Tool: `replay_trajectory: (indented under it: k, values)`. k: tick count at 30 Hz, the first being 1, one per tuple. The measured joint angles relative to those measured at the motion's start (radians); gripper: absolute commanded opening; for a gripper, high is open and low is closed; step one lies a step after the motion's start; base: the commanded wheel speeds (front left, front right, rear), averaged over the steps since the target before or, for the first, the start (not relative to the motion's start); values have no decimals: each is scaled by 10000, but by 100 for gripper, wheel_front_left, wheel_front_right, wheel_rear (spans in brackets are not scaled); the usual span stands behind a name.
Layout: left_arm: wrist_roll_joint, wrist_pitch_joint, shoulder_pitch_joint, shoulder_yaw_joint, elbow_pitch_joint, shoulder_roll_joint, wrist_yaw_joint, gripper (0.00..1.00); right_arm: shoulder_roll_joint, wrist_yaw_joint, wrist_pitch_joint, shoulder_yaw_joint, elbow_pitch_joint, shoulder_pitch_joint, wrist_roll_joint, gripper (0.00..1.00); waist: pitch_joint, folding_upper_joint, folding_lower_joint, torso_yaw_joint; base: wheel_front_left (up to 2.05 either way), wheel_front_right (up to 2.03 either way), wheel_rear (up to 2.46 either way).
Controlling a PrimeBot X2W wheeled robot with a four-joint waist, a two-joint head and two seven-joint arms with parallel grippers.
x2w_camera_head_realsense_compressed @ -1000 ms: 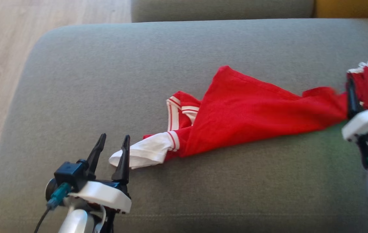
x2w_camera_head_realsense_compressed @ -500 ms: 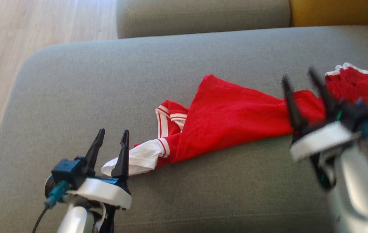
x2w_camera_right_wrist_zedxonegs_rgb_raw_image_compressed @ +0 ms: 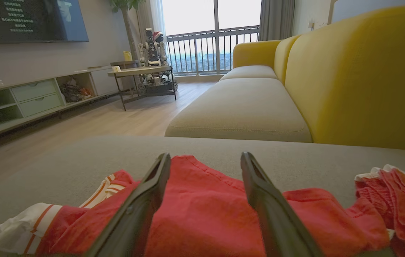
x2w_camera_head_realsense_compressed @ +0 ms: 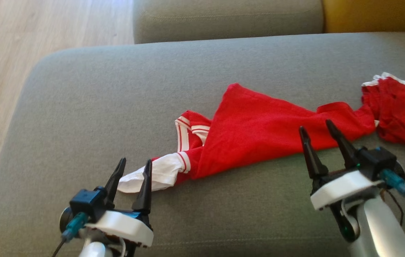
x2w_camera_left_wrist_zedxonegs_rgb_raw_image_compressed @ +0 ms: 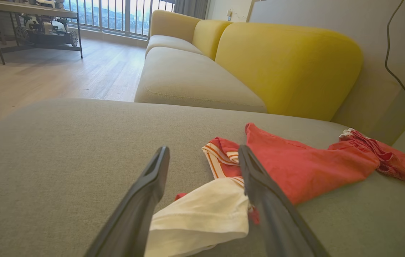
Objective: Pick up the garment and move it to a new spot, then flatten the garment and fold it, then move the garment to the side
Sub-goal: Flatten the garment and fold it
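Two pincers, both spread, gripping nothing: your left pincer (x2w_camera_head_realsense_compressed: 135,160) sits at the garment's (x2w_camera_head_realsense_compressed: 259,132) white sleeve (x2w_camera_head_realsense_compressed: 159,170), your right pincer (x2w_camera_head_realsense_compressed: 314,125) at its near red edge. The garment lies strung left-to-right on the grey cushion (x2w_camera_head_realsense_compressed: 117,100). Bare cushion far and left; floor (x2w_camera_head_realsense_compressed: 27,35) past the left edge.

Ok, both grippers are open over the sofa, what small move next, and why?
Probably ease the left gripper forward and close on the white sleeve: its open fingers frame that end, and the garment lies twisted and bunched, not flat, on the grey cushion.
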Motion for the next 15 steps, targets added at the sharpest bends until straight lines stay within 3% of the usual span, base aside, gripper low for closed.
replay_trajectory:
  k: [8,15]
  values:
    - [-77,0,-469,-585,127,-2,6,100,-29,0,1216,4,1331,-2178,-349,100,584,0,1,758,0,0,0]
    - [-309,0,-945,-1097,186,-2,102,100,-334,0,2422,-109,3820,-4374,-230,100,1190,0,2,1704,0,0,0]
